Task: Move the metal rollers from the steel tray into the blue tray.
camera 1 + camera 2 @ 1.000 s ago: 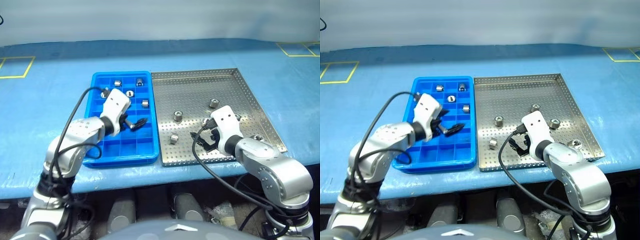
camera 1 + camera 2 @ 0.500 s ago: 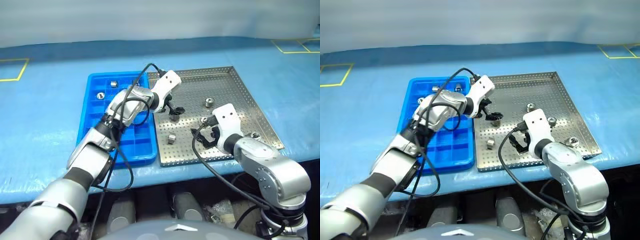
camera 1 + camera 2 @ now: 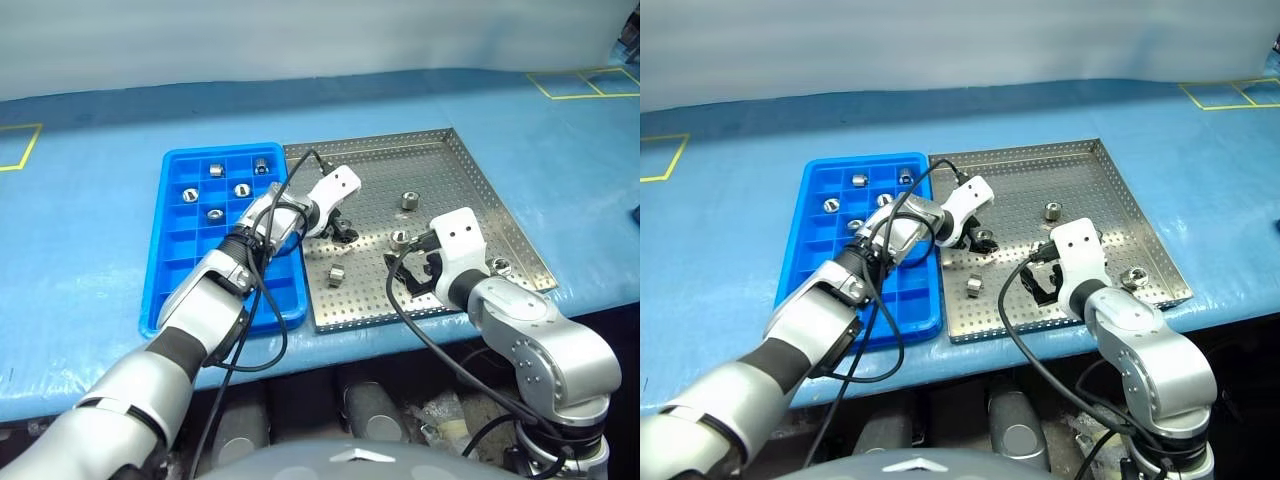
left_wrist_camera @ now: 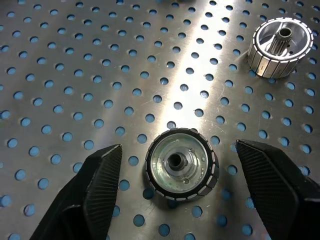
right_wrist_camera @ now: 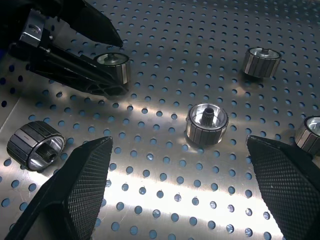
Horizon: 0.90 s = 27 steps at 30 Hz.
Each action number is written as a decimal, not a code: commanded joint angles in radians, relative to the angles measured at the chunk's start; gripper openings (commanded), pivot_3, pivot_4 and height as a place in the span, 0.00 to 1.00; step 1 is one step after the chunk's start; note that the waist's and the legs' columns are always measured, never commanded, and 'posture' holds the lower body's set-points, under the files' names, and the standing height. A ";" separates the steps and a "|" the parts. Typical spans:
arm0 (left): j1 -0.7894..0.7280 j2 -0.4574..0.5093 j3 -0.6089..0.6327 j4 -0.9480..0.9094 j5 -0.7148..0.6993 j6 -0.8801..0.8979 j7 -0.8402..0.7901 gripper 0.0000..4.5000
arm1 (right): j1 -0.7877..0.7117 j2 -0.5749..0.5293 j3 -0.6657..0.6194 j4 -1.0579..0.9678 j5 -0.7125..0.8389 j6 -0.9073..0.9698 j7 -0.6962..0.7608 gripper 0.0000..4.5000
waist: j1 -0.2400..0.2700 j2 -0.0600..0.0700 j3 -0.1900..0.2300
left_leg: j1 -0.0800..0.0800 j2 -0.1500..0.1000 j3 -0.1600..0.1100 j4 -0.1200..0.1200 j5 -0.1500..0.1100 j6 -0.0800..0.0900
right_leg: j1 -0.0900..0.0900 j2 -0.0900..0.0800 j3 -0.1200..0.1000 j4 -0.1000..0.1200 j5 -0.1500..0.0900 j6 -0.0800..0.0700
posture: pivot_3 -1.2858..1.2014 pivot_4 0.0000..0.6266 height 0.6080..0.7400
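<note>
The steel tray [image 3: 470, 190] lies to the right of the blue tray [image 3: 175, 285]. Several metal rollers rest in the blue tray's far compartments, such as one roller [image 3: 214, 212]. My left gripper [image 4: 178, 150] reaches across onto the steel tray. It is open, its fingers [image 4: 102, 172] straddling an upright roller [image 4: 181, 164] with a gap on each side. More rollers lie on the perforated base: one [image 3: 408, 200] farther back, one [image 3: 337, 277] near the front, one [image 3: 500, 266] at the right rim. My right gripper [image 5: 178, 141] hovers open over the tray's front, a roller [image 5: 207, 121] just ahead of it.
Both trays sit on a blue table cover [image 3: 90, 230] with yellow taped squares [image 3: 580, 82] at the far corners. The table's front edge runs close below the trays. A black cable [image 3: 265, 300] loops along my left arm over the blue tray.
My left arm swung from over the blue tray across to the steel tray and came down around a roller, its jaws narrowing a little. The right arm kept still. The camera shifted.
</note>
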 commanded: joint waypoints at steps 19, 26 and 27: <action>0.144 -0.001 0.182 -0.480 -0.123 0.177 0.057 0.39 | -0.127 0.032 0.090 0.078 -0.006 -0.069 0.004 1.00 | 0.064 0.000 0.000 | 0.000 -0.002 -0.002 0.003 0.000 0.000 | 0.002 -0.002 -0.001 0.000 0.002 0.000 | 0.46 0.24 1.00; 0.072 -0.035 0.072 -0.271 -0.031 0.108 0.057 0.92 | -0.105 0.049 0.076 0.051 -0.009 -0.065 -0.016 1.00 | 0.046 0.001 0.000 | 0.000 -0.002 -0.002 0.003 0.000 0.000 | 0.002 -0.001 -0.001 0.001 0.001 0.001 | 0.44 0.24 1.00; 0.062 -0.041 0.066 -0.244 -0.020 0.100 0.061 0.92 | -0.101 0.051 0.070 0.048 -0.009 -0.064 -0.018 1.00 | 0.043 0.001 0.000 | 0.000 -0.002 -0.002 0.003 0.000 0.000 | 0.002 -0.001 -0.001 0.001 0.001 0.001 | 0.44 0.24 1.00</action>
